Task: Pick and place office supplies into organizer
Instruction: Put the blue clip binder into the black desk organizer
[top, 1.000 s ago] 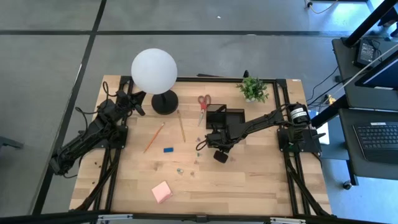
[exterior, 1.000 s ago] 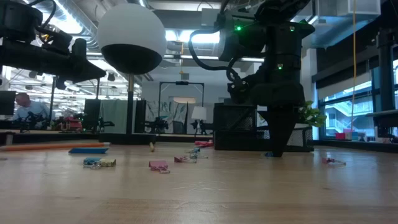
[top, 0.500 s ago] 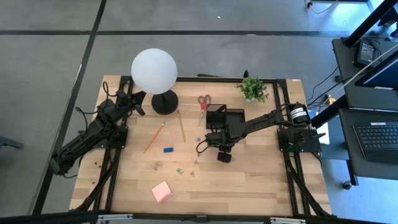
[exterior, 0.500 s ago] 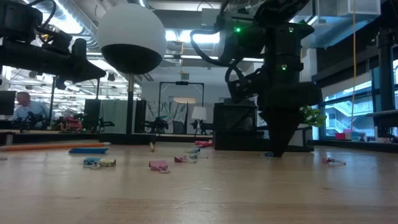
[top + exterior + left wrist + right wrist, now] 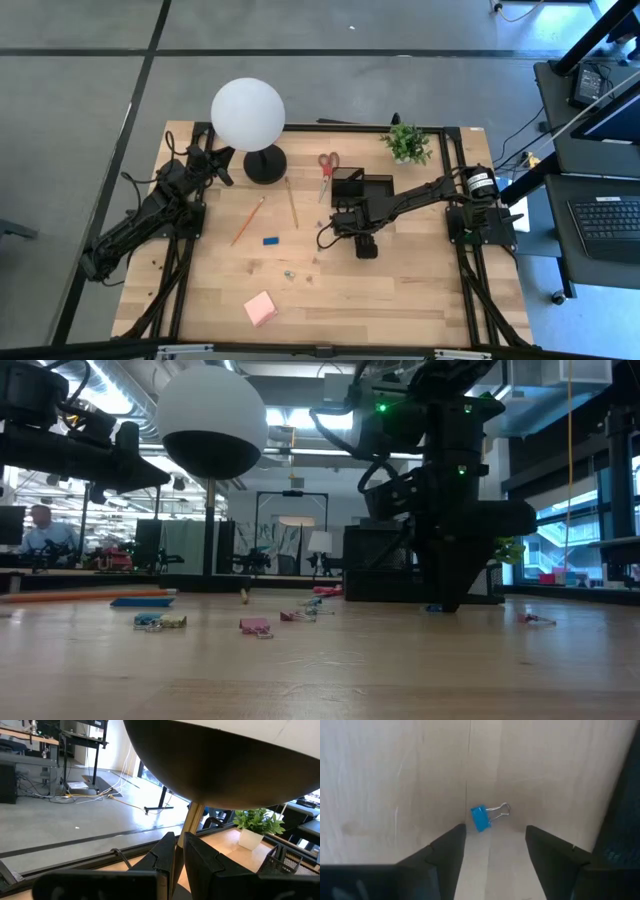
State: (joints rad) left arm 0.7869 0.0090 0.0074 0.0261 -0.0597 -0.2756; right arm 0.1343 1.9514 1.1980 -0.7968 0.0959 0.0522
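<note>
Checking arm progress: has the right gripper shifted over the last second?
Yes. In the high view the right gripper has swung slightly rightward, toward the organizer's side, and opened over a blue binder clip.

In the high view, the right gripper (image 5: 343,229) is covered by its own arm, so its jaws and anything under them are hidden. The clips (image 5: 288,272) on the worktop (image 5: 400,300) are too small there to be told apart. In the left wrist view, the lamp's globe (image 5: 225,765) is cut off by the upper edge, and the organizer (image 5: 292,862) is cropped at lower right.
</note>
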